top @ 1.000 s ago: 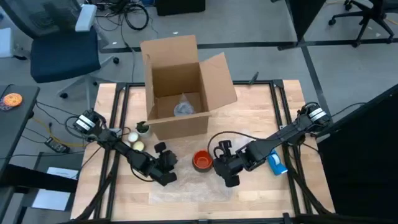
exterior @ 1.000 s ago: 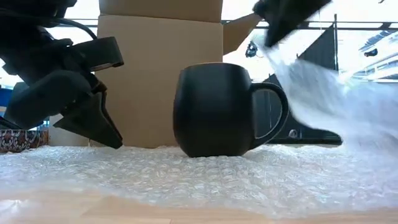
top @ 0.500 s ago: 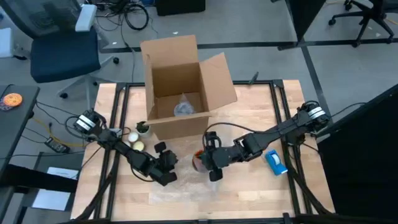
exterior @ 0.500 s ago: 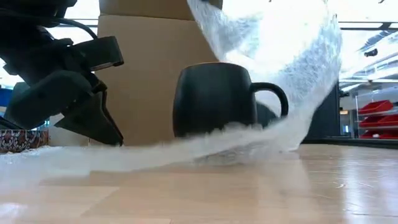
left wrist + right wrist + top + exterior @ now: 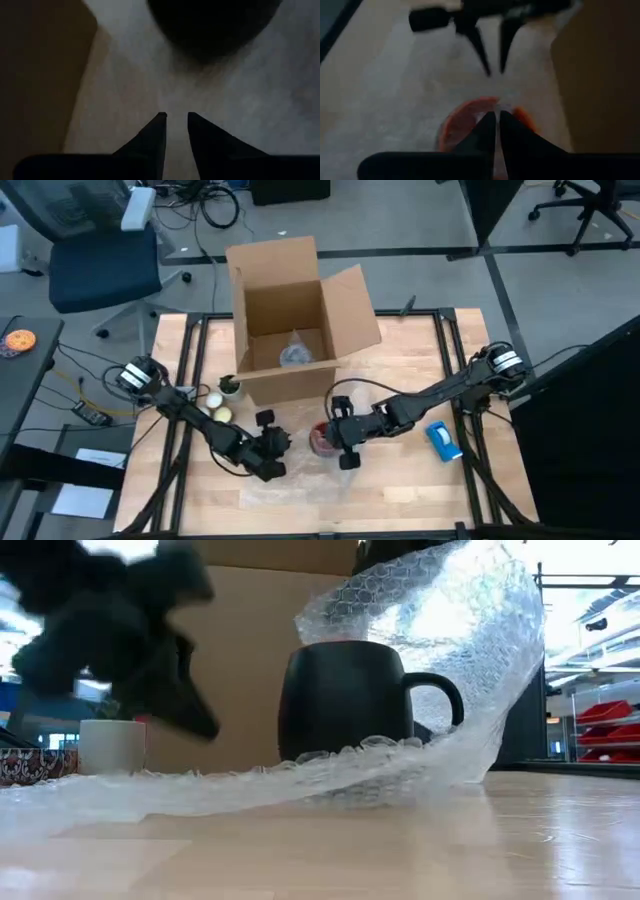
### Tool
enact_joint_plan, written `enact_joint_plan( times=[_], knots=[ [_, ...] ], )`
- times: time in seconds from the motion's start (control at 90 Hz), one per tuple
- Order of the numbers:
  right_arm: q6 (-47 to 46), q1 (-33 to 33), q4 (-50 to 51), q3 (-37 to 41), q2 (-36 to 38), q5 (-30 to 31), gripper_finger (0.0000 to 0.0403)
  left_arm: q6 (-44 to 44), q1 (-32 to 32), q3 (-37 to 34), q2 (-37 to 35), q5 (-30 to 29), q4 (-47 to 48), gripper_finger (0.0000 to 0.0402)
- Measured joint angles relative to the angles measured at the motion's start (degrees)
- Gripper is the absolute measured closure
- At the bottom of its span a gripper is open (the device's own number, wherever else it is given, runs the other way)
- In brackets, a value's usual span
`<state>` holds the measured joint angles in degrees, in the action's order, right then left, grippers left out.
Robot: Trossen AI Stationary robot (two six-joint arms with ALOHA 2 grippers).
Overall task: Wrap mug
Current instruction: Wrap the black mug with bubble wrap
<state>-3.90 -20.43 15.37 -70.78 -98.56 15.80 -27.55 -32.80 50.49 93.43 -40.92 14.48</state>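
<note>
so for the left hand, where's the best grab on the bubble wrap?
Likely the flat free edge of the bubble wrap on the left hand's side of the mug. It lies low on the table, so come in nearly level. The right hand holds the other end draped over the mug.

The view from above is evenly lit, with soft shadows. In the low view strong light from behind makes the mug a dark silhouette, the bubble wrap glows, and the left arm is motion-blurred. Both wrist views are dim and out of focus.
</note>
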Motion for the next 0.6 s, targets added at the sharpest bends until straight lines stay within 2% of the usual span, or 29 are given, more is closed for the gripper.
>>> enact_joint_plan(
  times=[0.1, 0.233, 0.4, 0.522, 0.6],
  knots=[
    [-2.2, 0.2, 0.1, -0.1, -1.9, -1.6, 0.0403, 4.0, -0.5, 3.8, -1.8, -2.5, 0.7, 0.0337],
    [-2.9, 0.2, 1.0, 0.0, -3.7, -1.9, 0.0396, 11.6, -1.5, 7.2, -2.3, -2.9, -4.2, 0.0337],
    [-3.0, 0.2, 0.1, -0.1, -4.0, -1.0, 0.0377, 18.3, -1.8, 7.4, -1.8, -1.9, -10.5, 0.0337],
    [-3.4, 0.2, -0.2, -0.1, -4.0, -1.0, 0.0359, 20.5, -1.1, 7.4, -1.8, -1.4, -14.1, 0.0337],
    [-4.2, 0.2, -0.6, -0.1, -4.0, -0.7, 0.0347, 20.1, 0.1, 7.4, -1.6, 1.0, -14.7, 0.0337]
  ],
)
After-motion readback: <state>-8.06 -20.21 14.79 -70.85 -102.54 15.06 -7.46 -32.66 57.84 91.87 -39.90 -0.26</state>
